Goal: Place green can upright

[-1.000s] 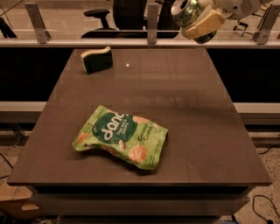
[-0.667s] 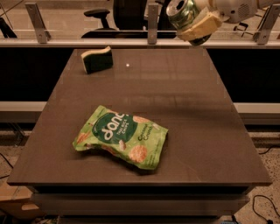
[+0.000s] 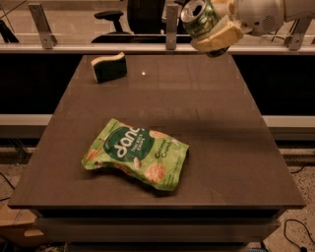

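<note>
Holding a tilted can above the far right corner

Pinching the green can [image 3: 199,17], the gripper [image 3: 207,28] hangs in the air above the far right corner of the worktop [image 3: 226,147], well clear of the surface. Its jaws are pressed against the can's sides, with one pale yellow pad [image 3: 220,37] showing beneath it. The can is tilted, not upright, and its silver pull-tab end faces up and to the left. The white arm [image 3: 261,15] reaches in from the upper right.

The worktop is a dark brown, matte, square slab with a faint sheen toward its far edge. A green snack bag [image 3: 138,153] lies flat on it, near the front edge and left of centre. A green-and-yellow sponge [image 3: 109,67] sits close to the far left corner. A small white speck [image 3: 143,74] lies just to the right of the sponge.

Behind the far edge runs a pale rail carrying upright metal posts [image 3: 170,22]. Beyond it stands a black office chair [image 3: 116,15] on a tan floor. Dark cables [image 3: 295,231] trail across the speckled floor beyond the front right corner.
</note>
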You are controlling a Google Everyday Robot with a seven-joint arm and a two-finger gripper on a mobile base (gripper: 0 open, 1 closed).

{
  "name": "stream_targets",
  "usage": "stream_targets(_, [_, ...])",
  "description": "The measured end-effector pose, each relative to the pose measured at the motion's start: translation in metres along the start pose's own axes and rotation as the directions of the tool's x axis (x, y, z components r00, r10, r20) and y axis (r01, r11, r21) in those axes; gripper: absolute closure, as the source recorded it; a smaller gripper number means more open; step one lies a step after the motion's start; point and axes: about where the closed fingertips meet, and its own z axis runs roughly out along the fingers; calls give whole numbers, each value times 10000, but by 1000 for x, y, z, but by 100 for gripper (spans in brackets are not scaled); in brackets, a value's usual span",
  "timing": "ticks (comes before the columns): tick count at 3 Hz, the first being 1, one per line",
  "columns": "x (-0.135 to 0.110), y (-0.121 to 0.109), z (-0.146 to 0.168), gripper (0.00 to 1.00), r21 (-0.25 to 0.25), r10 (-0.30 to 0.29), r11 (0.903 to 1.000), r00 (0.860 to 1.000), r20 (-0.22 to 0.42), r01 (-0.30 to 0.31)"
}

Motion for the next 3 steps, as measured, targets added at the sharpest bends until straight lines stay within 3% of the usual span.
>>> stream_targets(1, [24, -11, 0, 100, 276, 945, 9951, 9950, 314, -953])
stream_targets(2, [46, -26, -2, 100, 652, 1983, 9775, 9792, 424, -2008])
stream_targets(3, [64, -43, -9, 100, 1185, 2743, 9531, 9603, 514, -2786])
